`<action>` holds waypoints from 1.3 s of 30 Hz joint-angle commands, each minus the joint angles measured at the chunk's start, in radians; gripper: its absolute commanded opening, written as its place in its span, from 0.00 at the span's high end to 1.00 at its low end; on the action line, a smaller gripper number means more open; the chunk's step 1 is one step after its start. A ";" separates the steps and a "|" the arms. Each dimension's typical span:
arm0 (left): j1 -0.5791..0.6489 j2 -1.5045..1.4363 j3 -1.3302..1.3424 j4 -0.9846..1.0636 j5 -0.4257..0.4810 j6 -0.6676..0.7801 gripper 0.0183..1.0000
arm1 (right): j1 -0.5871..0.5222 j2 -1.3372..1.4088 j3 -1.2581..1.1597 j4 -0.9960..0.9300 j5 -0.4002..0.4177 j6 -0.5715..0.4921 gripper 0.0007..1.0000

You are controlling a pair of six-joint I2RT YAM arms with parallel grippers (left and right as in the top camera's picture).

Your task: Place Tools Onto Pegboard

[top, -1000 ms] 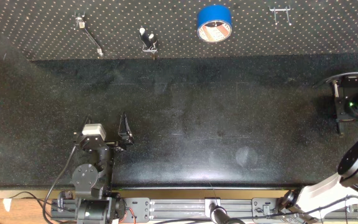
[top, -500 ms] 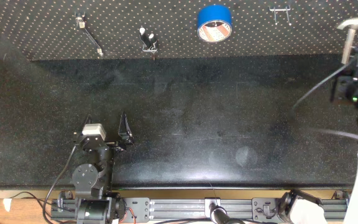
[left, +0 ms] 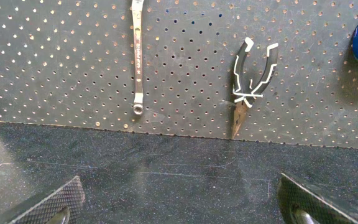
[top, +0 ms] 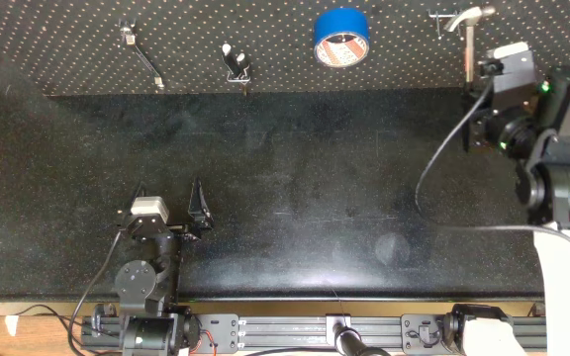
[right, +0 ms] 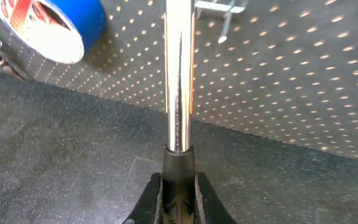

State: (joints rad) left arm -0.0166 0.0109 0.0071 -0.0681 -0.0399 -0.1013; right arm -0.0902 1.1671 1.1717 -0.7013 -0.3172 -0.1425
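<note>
A hammer with a shiny steel shaft [right: 179,81] and black grip is held upright in my right gripper [right: 179,194], which is shut on the grip. In the top view the hammer [top: 470,40] stands against the pegboard [top: 265,30], its head just right of a double metal hook [top: 445,16]. That hook [right: 224,14] sits a little beside the shaft's upper part. My right gripper [top: 475,84] is at the pegboard's foot. My left gripper [top: 169,198] rests open low over the mat at the near left, nothing between its fingers [left: 55,202].
A wrench [top: 142,54], black-and-white pliers [top: 236,64] and a blue tape roll [top: 341,38] hang on the pegboard. The left wrist view faces the wrench [left: 138,56] and pliers [left: 248,87]. A black mat [top: 315,188] covers the table.
My right arm has swung from the table's right edge up and leftward to the pegboard, carrying the hammer to beside the hook. The left arm has not moved.
</note>
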 commanded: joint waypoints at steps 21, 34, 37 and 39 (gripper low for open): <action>0.003 -0.007 -0.002 -0.008 0.007 0.005 0.00 | 0.028 0.216 0.005 0.087 0.047 0.015 0.93; 0.003 -0.007 -0.002 -0.008 0.007 0.005 0.00 | 0.028 0.283 0.005 0.113 0.047 0.015 0.69; 0.003 -0.007 -0.002 -0.008 0.007 0.005 0.00 | 0.028 0.283 0.005 0.113 0.047 0.011 0.52; 0.003 -0.007 -0.002 -0.008 0.007 0.005 0.00 | 0.028 0.282 0.005 0.114 0.047 0.011 0.03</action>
State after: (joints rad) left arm -0.0166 0.0109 0.0071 -0.0681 -0.0399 -0.1013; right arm -0.0658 1.4429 1.1717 -0.5873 -0.2779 -0.1352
